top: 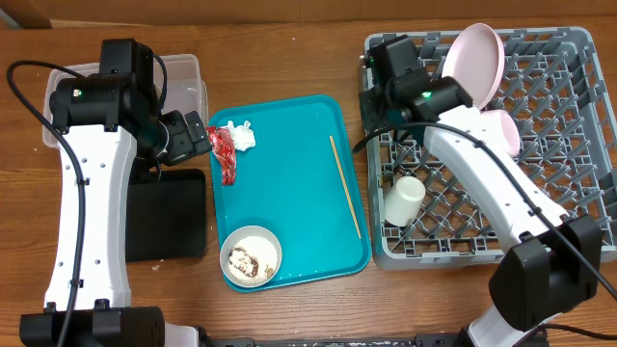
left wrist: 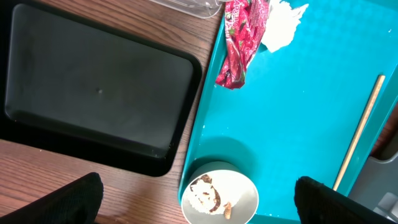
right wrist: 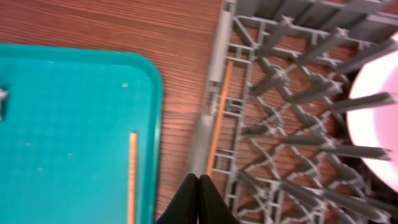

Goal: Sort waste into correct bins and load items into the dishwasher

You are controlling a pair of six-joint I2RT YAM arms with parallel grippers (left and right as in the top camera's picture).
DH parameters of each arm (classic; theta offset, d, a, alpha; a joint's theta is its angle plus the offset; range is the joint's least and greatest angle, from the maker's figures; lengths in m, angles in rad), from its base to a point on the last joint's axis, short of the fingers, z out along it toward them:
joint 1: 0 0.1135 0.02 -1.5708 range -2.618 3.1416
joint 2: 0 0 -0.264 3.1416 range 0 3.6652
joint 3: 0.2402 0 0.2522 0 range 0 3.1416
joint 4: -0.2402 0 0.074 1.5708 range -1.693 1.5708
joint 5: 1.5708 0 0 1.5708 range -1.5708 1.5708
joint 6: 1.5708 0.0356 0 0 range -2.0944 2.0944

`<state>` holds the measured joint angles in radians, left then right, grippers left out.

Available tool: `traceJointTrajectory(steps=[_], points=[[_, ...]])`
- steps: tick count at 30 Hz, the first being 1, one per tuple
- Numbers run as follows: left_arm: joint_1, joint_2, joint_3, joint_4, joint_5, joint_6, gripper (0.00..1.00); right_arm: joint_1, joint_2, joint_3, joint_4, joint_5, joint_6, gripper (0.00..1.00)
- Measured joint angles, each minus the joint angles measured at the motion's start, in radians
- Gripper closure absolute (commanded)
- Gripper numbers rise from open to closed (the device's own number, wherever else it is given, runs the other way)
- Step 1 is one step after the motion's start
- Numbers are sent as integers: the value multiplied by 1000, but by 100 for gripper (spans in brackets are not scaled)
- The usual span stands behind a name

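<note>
The red wrapper [top: 222, 151] and white tissue [top: 242, 136] lie at the teal tray's far left corner; both also show in the left wrist view [left wrist: 238, 43] [left wrist: 283, 25]. An off-white bowl [top: 251, 257] holds rice with a brown lump [left wrist: 206, 194]. One chopstick [top: 345, 185] lies on the tray. A second chopstick [right wrist: 219, 112] lies inside the grey dish rack [top: 578, 207] along its left edge. The rack holds the plate [top: 475, 58], pink bowl [top: 505, 131] and white cup [top: 406, 198]. My left gripper [left wrist: 202, 202] [top: 189, 136] is open and empty, up beside the wrapper. My right gripper [right wrist: 198, 178] is shut over the rack's left edge, with nothing seen between its fingers.
The clear tub [top: 185, 75] stands at the back left, partly under my left arm. The black tray [top: 170, 214] lies in front of it, next to the teal tray [top: 289, 193]. Bare wooden table shows between the teal tray and the rack.
</note>
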<state>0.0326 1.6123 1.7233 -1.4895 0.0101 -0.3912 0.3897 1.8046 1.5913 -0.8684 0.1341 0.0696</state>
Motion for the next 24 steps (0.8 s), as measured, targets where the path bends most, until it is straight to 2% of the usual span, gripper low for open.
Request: traceJointTrajectory(steps=[1, 3, 4, 7, 10, 16, 24], points=[[0, 0, 0, 0, 0, 0, 0, -8, 0, 0, -10, -16, -4, 94], [0, 0, 0, 0, 0, 0, 0, -19, 1, 0, -28, -76, -4, 74], [0, 0, 0, 0, 0, 0, 0, -21, 1, 0, -37, -115, -5, 68], [0, 0, 0, 0, 0, 0, 0, 9, 1, -1, -55, -184, -16, 54], [0, 0, 0, 0, 0, 0, 0, 69, 1, -21, -47, -187, -19, 46], [0, 0, 0, 0, 0, 0, 0, 181, 11, -147, 33, -139, -17, 44], [0, 0, 0, 0, 0, 0, 0, 192, 120, -245, 126, -108, 1, 44]])
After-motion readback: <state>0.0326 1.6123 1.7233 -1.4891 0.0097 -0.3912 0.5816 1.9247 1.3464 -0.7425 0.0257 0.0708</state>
